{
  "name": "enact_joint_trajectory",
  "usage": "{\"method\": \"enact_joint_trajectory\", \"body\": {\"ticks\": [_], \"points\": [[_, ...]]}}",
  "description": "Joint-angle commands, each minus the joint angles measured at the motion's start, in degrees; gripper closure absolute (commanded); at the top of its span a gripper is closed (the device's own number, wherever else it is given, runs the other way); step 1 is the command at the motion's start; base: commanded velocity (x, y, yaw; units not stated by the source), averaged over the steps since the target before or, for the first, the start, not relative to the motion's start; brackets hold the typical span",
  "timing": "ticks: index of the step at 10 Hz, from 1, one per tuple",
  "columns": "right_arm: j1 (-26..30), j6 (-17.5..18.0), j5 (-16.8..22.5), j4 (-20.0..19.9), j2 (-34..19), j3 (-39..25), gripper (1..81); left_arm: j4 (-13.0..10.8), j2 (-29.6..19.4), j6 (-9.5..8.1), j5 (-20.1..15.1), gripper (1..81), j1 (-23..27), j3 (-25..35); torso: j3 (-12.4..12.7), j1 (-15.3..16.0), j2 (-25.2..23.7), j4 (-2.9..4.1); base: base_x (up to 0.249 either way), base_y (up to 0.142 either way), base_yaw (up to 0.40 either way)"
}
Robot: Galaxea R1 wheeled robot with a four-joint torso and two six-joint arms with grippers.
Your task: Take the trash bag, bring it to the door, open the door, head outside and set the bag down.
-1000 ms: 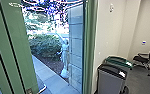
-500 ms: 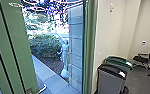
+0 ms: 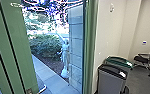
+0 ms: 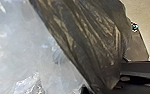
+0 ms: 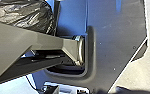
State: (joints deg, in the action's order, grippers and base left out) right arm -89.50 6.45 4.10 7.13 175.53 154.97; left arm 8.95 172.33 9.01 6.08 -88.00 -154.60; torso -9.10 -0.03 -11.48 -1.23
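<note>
Clearly, the trash bag [image 4: 91, 37] is creased dark plastic.

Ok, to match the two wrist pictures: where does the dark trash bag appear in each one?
Left wrist view: the trash bag is large, its creased plastic in front of a hazy whitish surface.
Right wrist view: the bag is partly hidden behind the jointed bar.
Shared landmark: dark robot hardware beside the bag, though I can't match individual parts.
</note>
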Motion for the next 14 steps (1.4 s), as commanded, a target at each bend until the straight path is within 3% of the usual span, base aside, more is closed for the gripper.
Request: {"method": "enact_joint_trajectory", "body": {"ticks": [1,9,14], "points": [[3.06,-0.21,3.11,0.34,0.72,-0.38,1.0,-0.86,-0.22,0.48,-2.74,81.1,3.14,0.09,0.00,0.03,0.00,0.00,0.000,0.000,0.158],[3.05,-0.12,3.02,0.34,0.63,-0.38,1.0,-1.13,-0.40,0.48,-2.74,81.1,3.14,0.09,0.00,0.03,0.00,0.00,0.000,0.000,0.235],[2.88,-0.12,2.94,0.33,0.63,-0.38,1.0,-1.13,-0.49,1.36,-3.01,81.1,3.05,0.18,0.00,0.03,0.00,0.00,0.000,0.000,0.325]]}}
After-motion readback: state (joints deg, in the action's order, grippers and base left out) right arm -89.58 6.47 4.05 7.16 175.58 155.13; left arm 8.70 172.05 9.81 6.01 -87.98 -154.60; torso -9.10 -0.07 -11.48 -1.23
